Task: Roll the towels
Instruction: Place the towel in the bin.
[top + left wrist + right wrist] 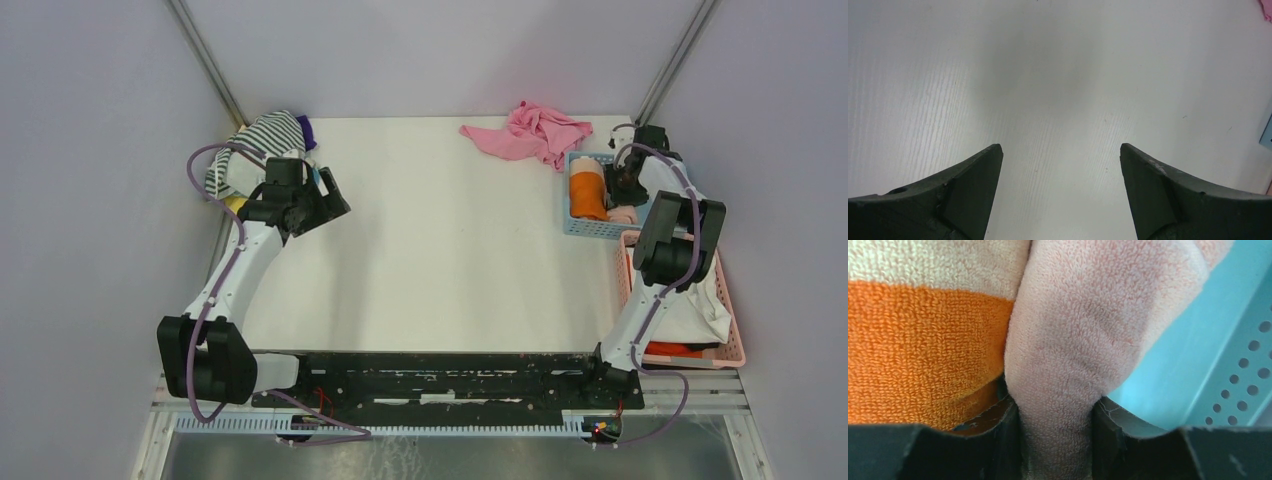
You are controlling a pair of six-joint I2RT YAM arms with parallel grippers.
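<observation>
The pale pink towel (pixel 1073 340), seemingly rolled, sits in the blue basket (pixel 1208 340) at the far right of the surface. It presses against the orange towel (pixel 923 350), an already rolled bundle on its left. The long axes of both run roughly near to far, side by side. The right gripper (pixel 1058 415) reaches down into the basket and pinches one end of the pale roll between its fingers, so the towel extends straight out from that gripper. The left gripper (pixel 1060 150) hangs spread wide over bare surface at the far left, well apart from the basket. The right arm is clearly nearer, and the next move probably calls for letting go without dragging the roll loose.
</observation>
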